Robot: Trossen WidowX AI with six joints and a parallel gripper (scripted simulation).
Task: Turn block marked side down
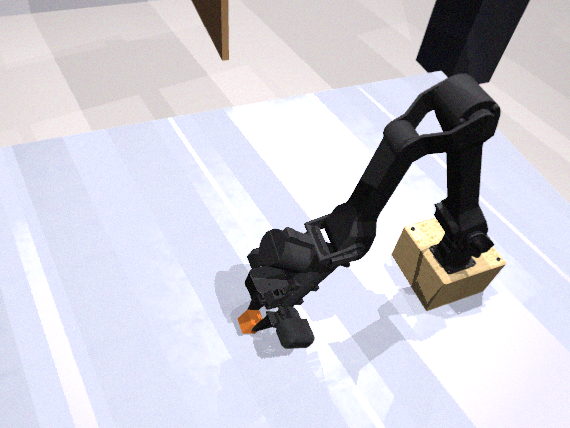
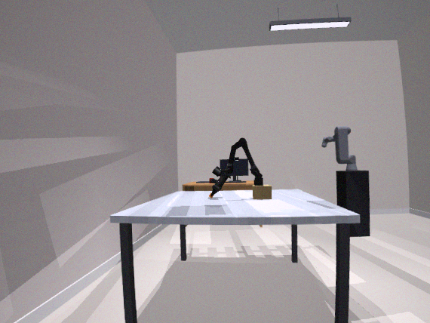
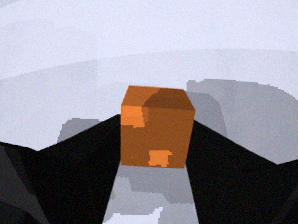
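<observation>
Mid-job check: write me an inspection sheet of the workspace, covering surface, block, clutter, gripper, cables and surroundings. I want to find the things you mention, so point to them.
Surface: pale table [image 1: 125,200] [image 2: 234,219], streaked with light and shadow.
Job's things: orange block [image 1: 249,321] [image 2: 210,196] [image 3: 155,135], tilted in the top view; marked side cannot be told.
Clutter: nothing seen.
Gripper: gripper [image 1: 256,317] [image 2: 211,195] [image 3: 154,125] shut on the block.
Cables: nothing seen.
Surroundings: tan base box [image 1: 457,290] [image 2: 262,192] under the arm; behind, a desk [image 2: 188,186] with a monitor [image 2: 227,166]; grey arm [image 2: 342,145] on a black pedestal [image 2: 360,204]; ceiling light [image 2: 309,26].
</observation>
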